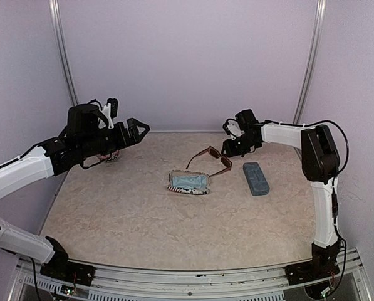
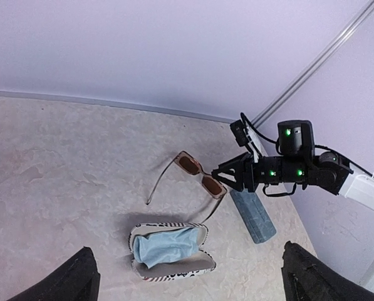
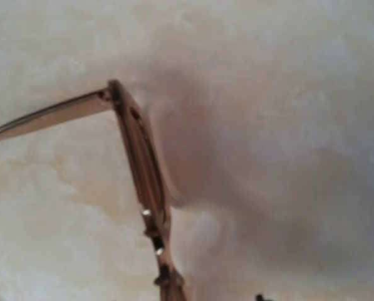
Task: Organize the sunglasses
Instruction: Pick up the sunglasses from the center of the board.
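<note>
- My left claw [image 1: 128, 118] hovers at the table's [image 1: 124, 213] 9 o'clock side, fingers [image 2: 80, 279] spread wide.
- Striped pouch [image 2: 171, 272] lies open mid-table, blue cloth [image 2: 166, 246] inside.
- Brown sunglasses [image 1: 210, 160] rest at pouch's 1 o'clock.
- My right claw [image 2: 220, 176] sits at their 3 o'clock end; pinching or not, cannot tell.
- Blue-grey case [image 1: 255, 178] lies at sunglasses' 4 o'clock.

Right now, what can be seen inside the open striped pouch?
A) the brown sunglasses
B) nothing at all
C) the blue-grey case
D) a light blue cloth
D: in the left wrist view a light blue cloth fills the open striped pouch, while the brown sunglasses and the blue-grey case lie outside it on the table.
</note>
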`<action>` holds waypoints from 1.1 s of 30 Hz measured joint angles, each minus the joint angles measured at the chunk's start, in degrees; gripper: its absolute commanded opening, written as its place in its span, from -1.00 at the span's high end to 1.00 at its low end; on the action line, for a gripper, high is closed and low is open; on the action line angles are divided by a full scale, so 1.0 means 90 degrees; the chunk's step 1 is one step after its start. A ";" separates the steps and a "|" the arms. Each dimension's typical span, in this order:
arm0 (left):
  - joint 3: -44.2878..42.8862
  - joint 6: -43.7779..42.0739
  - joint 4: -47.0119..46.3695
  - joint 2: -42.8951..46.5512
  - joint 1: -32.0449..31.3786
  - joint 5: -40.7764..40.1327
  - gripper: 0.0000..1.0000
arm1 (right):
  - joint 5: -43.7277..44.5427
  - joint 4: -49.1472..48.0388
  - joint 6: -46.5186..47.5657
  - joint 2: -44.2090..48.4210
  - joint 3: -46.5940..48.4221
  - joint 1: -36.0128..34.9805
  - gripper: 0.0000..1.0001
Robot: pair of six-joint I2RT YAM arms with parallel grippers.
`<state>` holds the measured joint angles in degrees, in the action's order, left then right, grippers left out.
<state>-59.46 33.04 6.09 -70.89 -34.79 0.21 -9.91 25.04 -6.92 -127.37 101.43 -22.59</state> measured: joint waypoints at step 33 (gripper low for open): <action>0.0413 0.0187 0.0226 0.0401 0.0248 0.0143 -0.98 | 0.0389 0.0165 0.0141 0.0007 -0.0236 0.0002 1.00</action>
<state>-55.75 34.72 8.12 -67.29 -32.56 1.50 -6.42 26.52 -5.65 -127.31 99.31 -22.57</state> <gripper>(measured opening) 0.988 0.017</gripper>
